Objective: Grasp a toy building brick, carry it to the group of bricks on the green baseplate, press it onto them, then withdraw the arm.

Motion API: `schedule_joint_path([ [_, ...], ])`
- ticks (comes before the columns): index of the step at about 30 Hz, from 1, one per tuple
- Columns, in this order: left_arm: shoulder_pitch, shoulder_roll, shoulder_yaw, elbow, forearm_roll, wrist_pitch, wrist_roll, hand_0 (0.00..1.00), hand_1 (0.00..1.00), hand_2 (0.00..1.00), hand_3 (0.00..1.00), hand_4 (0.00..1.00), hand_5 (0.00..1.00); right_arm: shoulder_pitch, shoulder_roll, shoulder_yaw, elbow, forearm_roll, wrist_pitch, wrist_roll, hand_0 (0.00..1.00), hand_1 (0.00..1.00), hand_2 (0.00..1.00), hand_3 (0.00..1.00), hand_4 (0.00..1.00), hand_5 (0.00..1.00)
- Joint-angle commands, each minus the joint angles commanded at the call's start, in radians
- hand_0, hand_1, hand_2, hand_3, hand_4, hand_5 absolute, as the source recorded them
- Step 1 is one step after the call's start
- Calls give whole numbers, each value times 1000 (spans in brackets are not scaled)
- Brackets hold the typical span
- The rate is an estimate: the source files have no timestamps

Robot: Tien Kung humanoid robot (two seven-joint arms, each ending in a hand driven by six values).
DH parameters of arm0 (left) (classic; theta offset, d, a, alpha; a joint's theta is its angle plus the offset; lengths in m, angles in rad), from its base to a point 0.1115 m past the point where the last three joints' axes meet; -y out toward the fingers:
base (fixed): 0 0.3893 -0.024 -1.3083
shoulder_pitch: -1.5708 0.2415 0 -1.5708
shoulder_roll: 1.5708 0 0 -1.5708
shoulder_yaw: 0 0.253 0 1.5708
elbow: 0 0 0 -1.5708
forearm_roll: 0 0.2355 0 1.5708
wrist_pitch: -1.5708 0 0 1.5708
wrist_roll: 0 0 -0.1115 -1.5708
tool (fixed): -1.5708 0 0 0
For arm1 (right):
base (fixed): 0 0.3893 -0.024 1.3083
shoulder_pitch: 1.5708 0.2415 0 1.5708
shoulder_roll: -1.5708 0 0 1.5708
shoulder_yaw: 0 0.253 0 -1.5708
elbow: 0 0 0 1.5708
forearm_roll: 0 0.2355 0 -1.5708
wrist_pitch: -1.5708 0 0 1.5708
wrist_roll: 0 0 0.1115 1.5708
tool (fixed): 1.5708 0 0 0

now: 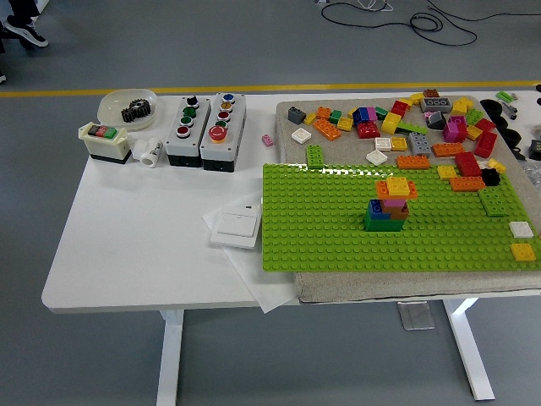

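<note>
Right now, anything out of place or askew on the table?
Mostly tidy. The brick stack on the green baseplate looks uneven: the orange brick under its yellow top brick overhangs to the right of the layers below. One small pink brick lies alone on the bare table, off the mat. Neither robot hand is in view.

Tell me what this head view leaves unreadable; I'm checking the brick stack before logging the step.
- Both robot hands: outside the frame, so their state is unknown.
- Brick stack on the green baseplate: its far side faces away from the camera; whether the bricks are fully pressed together is too small to judge.
- Dark objects at the table's right: cut off by the picture's edge.
- Labels on the button boxes: too small to read.
</note>
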State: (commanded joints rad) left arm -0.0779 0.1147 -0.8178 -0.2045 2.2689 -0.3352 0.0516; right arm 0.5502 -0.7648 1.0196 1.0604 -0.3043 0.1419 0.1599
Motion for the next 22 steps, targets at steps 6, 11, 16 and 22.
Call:
schedule_joint_path([
  [6, 12, 1, 12, 2, 0, 5, -3, 875, 845, 820, 615, 695, 607, -12, -1, 8, -6, 7, 2, -6, 952, 847, 847, 859, 998, 998],
  [11, 24, 2, 16, 3, 0, 7, -10, 879, 848, 821, 615, 696, 608, -23, 0, 15, -9, 14, 1, -12, 954, 846, 846, 858, 998, 998],
  [16, 30, 1, 17, 4, 0, 14, -14, 879, 848, 821, 615, 696, 608, -30, -7, 27, -3, 14, -1, -16, 954, 846, 846, 858, 998, 998],
  [22, 25, 1, 22, 4, 0, 10, -13, 878, 846, 820, 615, 696, 605, -41, -13, 43, -3, 10, -1, -18, 954, 846, 845, 856, 998, 998],
])
